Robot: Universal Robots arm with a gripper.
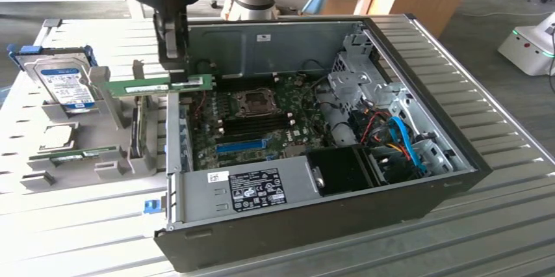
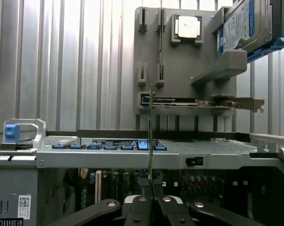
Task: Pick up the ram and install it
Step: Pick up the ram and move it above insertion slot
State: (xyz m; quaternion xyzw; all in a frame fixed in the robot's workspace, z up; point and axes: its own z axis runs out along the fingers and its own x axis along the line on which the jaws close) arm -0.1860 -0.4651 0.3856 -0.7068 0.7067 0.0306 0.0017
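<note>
The ram (image 1: 139, 87) is a thin green stick with a pale label. It hangs level in the air over the left wall of the open computer case (image 1: 416, 160). My gripper (image 1: 179, 72) comes down from above and is shut on the stick near its middle. In the wrist view the ram (image 2: 150, 132) shows edge-on as a thin upright line rising from between my fingertips (image 2: 151, 200). Inside the case lies the motherboard (image 1: 286, 134) with its dark memory slots (image 1: 260, 121) and a bright-blue slot (image 1: 238, 145).
A grey parts holder (image 1: 113, 166) stands at the exterior view's left, beside the case. It carries a silver hard drive (image 1: 62, 85) with a blue label, a square chip (image 2: 186, 27), another green stick (image 1: 82, 155) and an upright card (image 2: 203, 101). Ribbed metal tabletop (image 1: 485, 231) surrounds everything.
</note>
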